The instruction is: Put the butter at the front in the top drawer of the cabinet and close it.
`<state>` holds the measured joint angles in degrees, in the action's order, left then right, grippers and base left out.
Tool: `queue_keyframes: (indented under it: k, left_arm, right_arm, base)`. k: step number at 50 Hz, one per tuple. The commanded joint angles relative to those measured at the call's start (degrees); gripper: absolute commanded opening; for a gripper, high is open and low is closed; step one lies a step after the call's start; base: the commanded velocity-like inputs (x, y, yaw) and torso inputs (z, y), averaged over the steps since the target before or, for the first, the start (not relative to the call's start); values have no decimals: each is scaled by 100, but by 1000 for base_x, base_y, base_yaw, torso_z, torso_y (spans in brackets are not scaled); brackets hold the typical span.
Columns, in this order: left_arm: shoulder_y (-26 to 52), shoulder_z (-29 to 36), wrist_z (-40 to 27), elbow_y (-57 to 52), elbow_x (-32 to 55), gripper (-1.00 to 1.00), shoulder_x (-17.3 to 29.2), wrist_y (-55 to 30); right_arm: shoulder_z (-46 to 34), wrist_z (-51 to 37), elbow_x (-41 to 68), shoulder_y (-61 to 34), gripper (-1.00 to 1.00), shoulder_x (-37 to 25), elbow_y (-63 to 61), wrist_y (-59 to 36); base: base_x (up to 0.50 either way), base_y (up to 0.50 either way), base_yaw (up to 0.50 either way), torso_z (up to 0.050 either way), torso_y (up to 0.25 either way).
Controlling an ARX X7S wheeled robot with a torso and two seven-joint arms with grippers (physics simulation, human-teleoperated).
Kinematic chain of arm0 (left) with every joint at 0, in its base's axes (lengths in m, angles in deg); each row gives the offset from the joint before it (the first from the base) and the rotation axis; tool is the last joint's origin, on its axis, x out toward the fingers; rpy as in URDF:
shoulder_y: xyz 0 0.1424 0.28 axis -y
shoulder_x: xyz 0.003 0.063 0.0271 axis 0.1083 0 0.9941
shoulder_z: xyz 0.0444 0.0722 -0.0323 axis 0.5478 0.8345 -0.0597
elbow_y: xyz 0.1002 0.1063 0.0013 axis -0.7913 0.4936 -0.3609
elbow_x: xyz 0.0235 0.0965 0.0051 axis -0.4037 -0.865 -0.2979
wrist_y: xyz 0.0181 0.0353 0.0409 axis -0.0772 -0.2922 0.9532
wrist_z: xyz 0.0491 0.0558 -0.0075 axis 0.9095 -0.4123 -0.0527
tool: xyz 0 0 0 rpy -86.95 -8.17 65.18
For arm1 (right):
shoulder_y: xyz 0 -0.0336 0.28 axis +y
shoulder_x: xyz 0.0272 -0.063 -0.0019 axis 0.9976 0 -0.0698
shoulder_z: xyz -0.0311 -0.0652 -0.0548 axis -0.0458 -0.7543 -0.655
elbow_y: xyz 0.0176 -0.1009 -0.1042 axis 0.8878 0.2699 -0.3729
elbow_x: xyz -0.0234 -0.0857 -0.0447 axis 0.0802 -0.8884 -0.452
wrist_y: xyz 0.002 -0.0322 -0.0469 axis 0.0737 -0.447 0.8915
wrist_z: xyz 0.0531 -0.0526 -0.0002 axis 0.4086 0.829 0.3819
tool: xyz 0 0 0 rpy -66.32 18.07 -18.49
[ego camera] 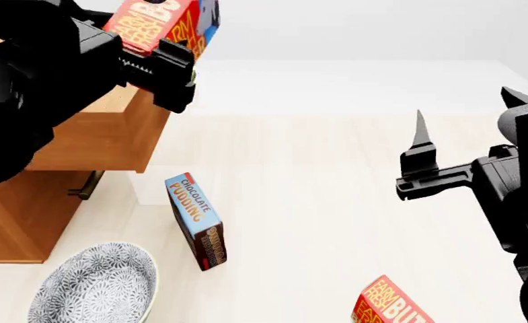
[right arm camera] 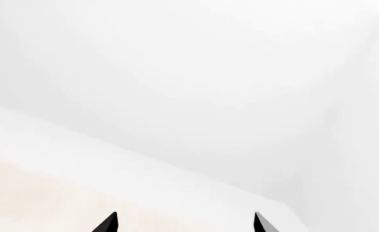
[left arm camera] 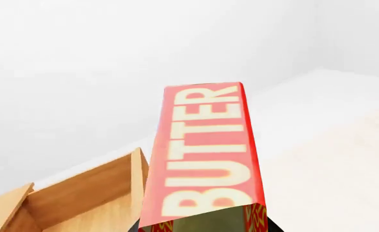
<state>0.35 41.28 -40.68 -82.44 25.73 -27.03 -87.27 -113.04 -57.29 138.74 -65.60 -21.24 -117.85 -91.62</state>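
1. The light brown wooden cabinet [ego camera: 30, 222] stands at the left, its top drawer [ego camera: 111, 134] pulled open.
2. The left gripper [ego camera: 161, 50] is clamped on the small red butter carton [ego camera: 161, 20], held above the drawer's front corner; the carton's long axis runs forward, away from the gripper.
3. The next move, I judge, is toward the drawer and down.
4. The right gripper [right arm camera: 186, 224] is far from the drawer, its fingers apart and holding nothing.
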Motion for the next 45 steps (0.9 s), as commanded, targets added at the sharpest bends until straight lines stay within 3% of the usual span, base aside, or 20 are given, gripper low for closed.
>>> queue_keyframes:
  k: [1,7,18,24,30,37,45]
  left_arm:
    - [840,424,-476,1329,-22,-100,210,13]
    - [1398,880,-163,2275,-464,-100,193,-7]
    - [2738,2294,1463,4231,-2104,-100,-136,519]
    - [3507,3149,2585,6198,-3160,-100,-693,1286]
    - [4129,3849,3814,8827,-4154,-100,-1629,2563]
    - [3815,2748,3475,8970,-5123,-100,-1697,2899]
    - [3341,276,3007,8971,-7180,-100,-1844,3093]
  right_arm:
    - [203,-158,474,192,100,6,68,482]
    - [187,-127,380,285,100,-9,81,555]
    - [170,48,179,425,100,-51,85,705]
    - [166,128,108,471,100,-64,125,753]
    - [125,232,-40,571,100,-33,140,838]
    - [98,326,-141,706,100,-16,207,984]
    - [65,450,-281,839,100,1,212,1129]
  base:
    - [0,0,0,10,0]
    - [0,0,0,0,2]
    - [0,0,0,0,2]
    - [0,0,0,2,2]
    - [0,0,0,0,2]
    - [0,0,0,0,1]
    - [0,0,0,0,1]
